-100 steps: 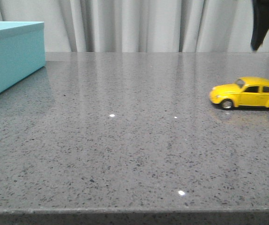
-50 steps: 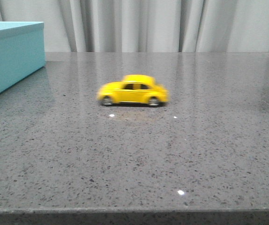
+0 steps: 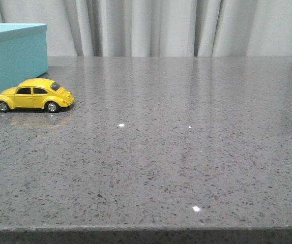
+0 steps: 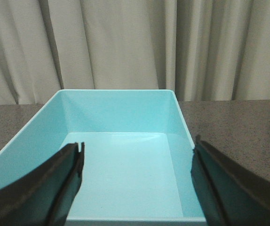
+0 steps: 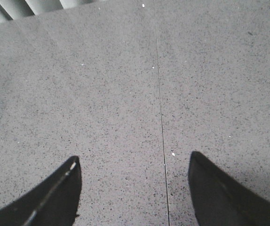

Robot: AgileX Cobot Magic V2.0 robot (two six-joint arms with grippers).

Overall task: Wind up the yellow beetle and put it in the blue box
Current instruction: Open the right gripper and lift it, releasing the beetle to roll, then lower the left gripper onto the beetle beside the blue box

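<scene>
At the left edge of the front view, the glossy yellow beetle (image 3: 34, 95) sits on speckled grey stone just beside the matte blue box (image 3: 13, 56). Left gripper (image 4: 137, 181) and right gripper (image 5: 132, 188) are part open, empty.

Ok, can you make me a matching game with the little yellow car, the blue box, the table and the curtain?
Things:
1. yellow beetle
2. blue box
3. table
4. curtain

Descriptions:
A. grey and speckled, with shiny spots
B. open on top, nothing inside
C. hanging in folds at the back
D. standing on its wheels at the left, close beside the box

Right pairs: 1-D, 2-B, 3-A, 4-C. The left wrist view shows the box bare inside, between the left gripper fingers.
</scene>
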